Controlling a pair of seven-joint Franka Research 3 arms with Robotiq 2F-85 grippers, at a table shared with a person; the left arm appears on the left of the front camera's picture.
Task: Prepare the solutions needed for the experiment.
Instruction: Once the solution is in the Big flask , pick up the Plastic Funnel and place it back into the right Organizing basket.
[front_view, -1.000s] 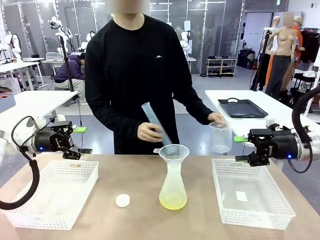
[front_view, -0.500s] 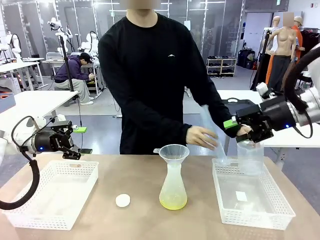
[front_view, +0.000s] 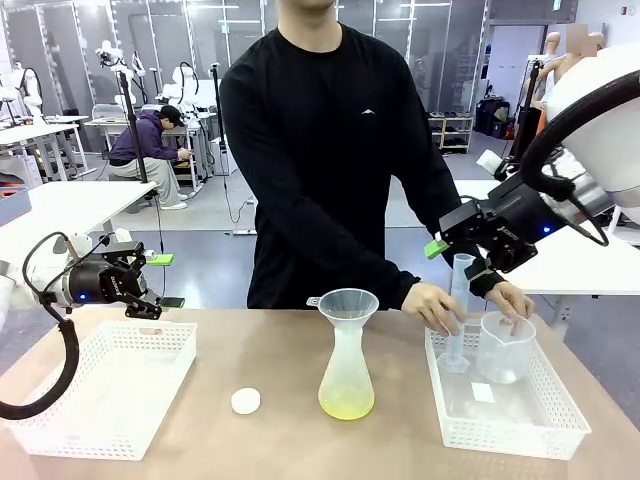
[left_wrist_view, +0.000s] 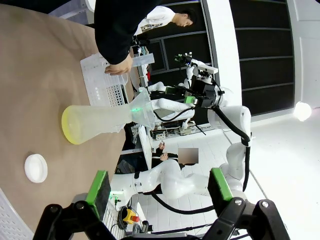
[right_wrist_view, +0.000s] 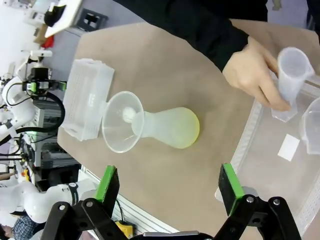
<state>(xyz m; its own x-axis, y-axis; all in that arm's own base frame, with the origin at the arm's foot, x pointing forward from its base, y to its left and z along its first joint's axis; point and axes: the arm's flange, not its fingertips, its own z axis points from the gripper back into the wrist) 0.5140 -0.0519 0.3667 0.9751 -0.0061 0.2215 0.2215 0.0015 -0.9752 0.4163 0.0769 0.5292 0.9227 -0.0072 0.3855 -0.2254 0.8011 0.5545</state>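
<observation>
Having moved the tube and beaker to the basket's far edge, the person seems done pouring solution. The left gripper and right gripper gape wide, empty.

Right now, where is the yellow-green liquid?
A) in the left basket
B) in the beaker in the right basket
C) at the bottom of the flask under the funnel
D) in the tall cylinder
C: the yellow-green liquid pools at the bottom of the flask, which carries the funnel in its neck.
</observation>
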